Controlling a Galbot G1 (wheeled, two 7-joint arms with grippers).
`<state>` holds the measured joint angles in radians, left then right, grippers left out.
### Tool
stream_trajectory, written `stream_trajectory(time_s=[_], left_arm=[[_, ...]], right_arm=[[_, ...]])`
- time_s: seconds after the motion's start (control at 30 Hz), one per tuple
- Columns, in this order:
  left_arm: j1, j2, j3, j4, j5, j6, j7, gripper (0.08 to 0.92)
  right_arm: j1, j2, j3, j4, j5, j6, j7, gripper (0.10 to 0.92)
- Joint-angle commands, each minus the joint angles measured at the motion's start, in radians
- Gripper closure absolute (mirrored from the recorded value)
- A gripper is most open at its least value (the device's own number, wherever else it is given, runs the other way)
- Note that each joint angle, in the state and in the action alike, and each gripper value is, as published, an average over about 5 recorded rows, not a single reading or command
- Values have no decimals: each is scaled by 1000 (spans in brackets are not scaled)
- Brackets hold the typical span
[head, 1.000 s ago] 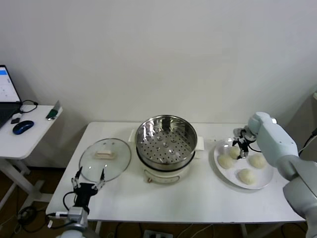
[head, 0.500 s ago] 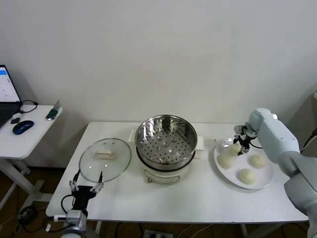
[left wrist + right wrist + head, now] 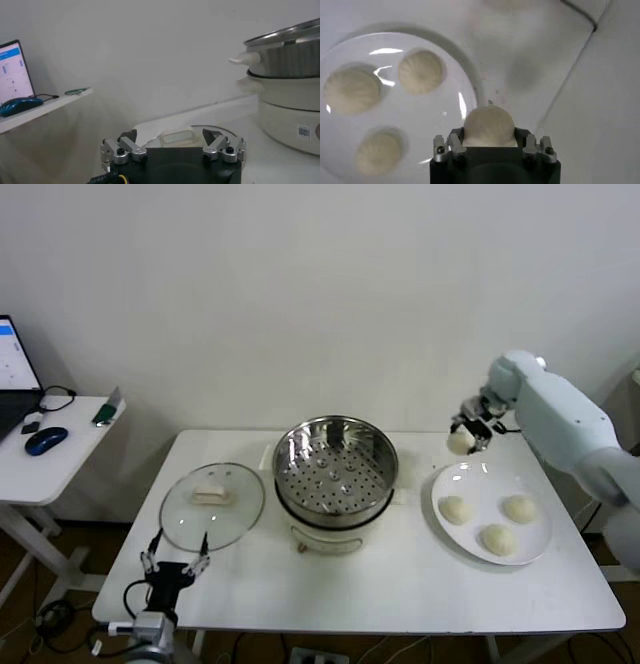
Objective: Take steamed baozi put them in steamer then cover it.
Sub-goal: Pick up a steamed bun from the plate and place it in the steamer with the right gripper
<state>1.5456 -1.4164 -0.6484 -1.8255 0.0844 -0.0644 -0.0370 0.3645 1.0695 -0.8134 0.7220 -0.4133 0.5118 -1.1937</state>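
Observation:
My right gripper (image 3: 466, 432) is shut on one cream-white baozi (image 3: 459, 442) and holds it in the air above the far left rim of the white plate (image 3: 457, 481). In the right wrist view the held baozi (image 3: 489, 125) sits between the jaws of my right gripper (image 3: 490, 136). Three baozi (image 3: 456, 509) lie on the plate below. The steel steamer (image 3: 336, 468) stands uncovered mid-table, its perforated tray bare. The glass cover (image 3: 212, 504) lies flat to its left. My left gripper (image 3: 174, 563) hovers open at the table's front edge near the cover (image 3: 176, 136).
A side table (image 3: 60, 446) at the left carries a laptop (image 3: 14, 376) and a blue mouse (image 3: 45, 440). The white wall runs behind the table. Bare tabletop lies in front of the steamer, between it and the plate.
My right gripper has risen off the plate with one baozi and shifted left toward the steamer. The left gripper stayed almost in place.

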Motion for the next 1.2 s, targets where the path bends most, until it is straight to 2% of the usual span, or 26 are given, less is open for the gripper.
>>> stream_trajectory(time_s=[0.03,0.33,0.53,0.8,1.2], left_arm=[[3,0,0,0,1,0,0,177],[13,6,1,-8,-1,-1,0,177],[21,10,-2,-20,-4,1,0,177],[38,18,-12,-29,-13,-2,0,177],[46,23,-20,-24,-22,-3,4,177]], right_arm=[[168,40,-176,158,63,115,-10,344],[184,184,-222,285,50,153,5,338],[125,257,-221,305,-62,199,34,338],[39,334,-201,232,-238,259,81,338],[-25,385,-201,93,-320,262,124,334]])
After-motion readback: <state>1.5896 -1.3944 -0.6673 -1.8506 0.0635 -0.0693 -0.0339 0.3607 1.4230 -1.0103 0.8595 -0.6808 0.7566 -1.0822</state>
